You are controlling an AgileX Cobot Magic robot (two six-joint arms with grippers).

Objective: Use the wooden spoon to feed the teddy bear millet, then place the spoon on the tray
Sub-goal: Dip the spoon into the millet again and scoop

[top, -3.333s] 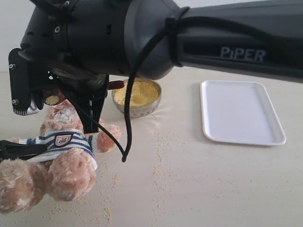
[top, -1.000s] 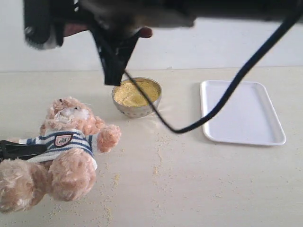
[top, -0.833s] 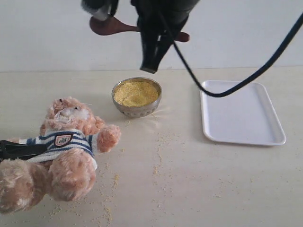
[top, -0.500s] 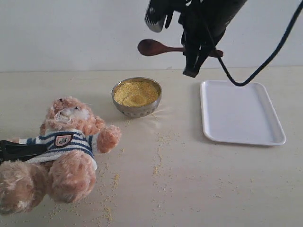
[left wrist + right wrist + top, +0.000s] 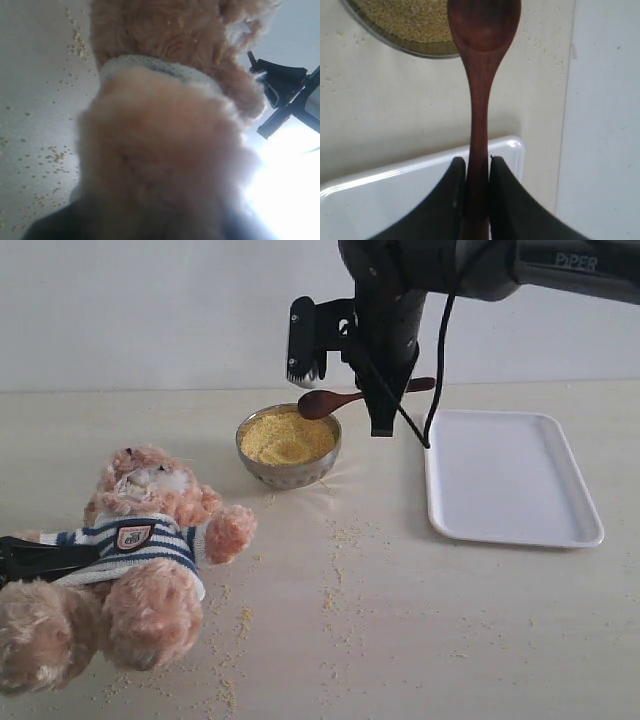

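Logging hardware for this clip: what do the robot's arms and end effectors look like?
The right arm is glossy dark grey to black with rounded housings and pale "PiPER" lettering. A thin black cable hangs along it. The right end effector has two smooth black fingers with squared-off tips. Of the left arm only a black strip shows.

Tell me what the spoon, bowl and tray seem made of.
The wooden spoon: dark reddish-brown wood, glossy, probably lacquered. The bowl: polished metal, likely steel, mirror reflections on its wall. The tray: smooth white, probably plastic, soft sheen at the rim.
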